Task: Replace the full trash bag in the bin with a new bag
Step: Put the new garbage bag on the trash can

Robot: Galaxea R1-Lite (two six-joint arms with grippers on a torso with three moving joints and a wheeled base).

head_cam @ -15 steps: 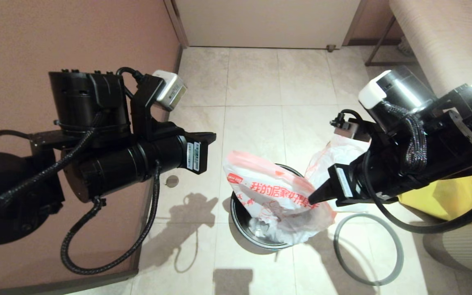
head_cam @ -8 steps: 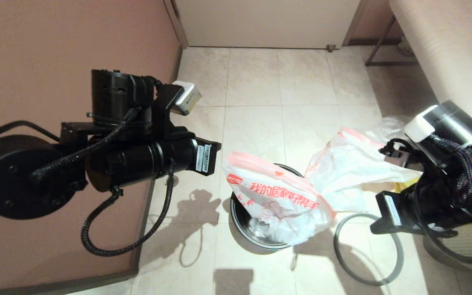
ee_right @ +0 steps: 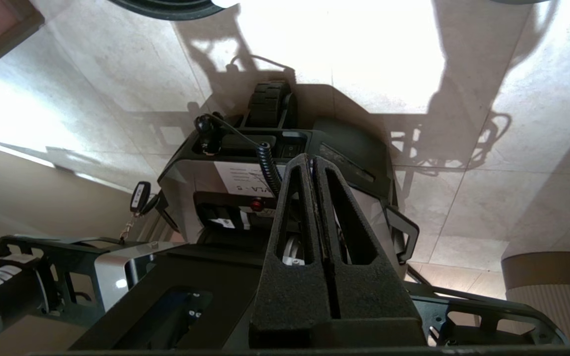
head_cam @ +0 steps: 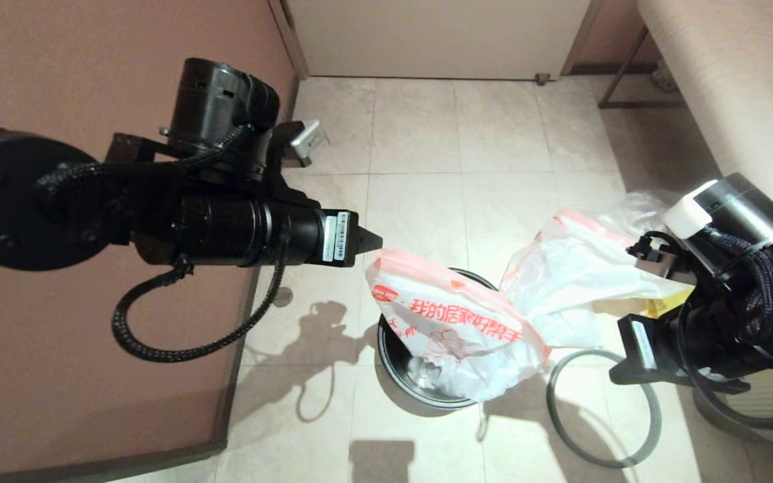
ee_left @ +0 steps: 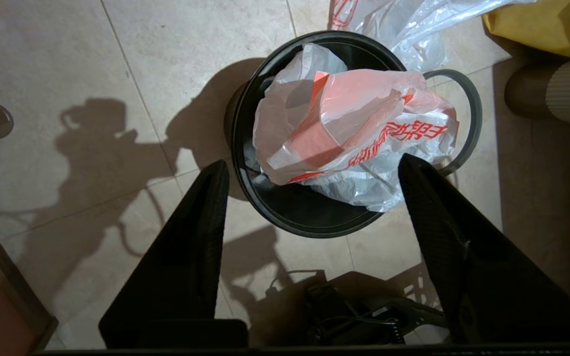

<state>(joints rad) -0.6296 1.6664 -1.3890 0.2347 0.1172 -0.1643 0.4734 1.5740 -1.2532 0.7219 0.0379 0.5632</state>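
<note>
Two printed bags [head_cam: 453, 329] [head_cam: 574, 275], one bin [head_cam: 400, 365], one ring [head_cam: 601, 409]

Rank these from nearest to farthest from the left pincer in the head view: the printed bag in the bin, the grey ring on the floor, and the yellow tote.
From the left pincer, open above the floor:
1. Printed bag, just beside its tips, in the bin.
2. Grey ring, on the floor beyond the bin.
3. Yellow tote, farthest, behind the right arm.

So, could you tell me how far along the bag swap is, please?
Done: the grey ring is off the bin, and a second printed bag lies beside it. In hand: the open left gripper hovers over the bag bulging from the bin. Left: seating it and refitting the ring.
</note>
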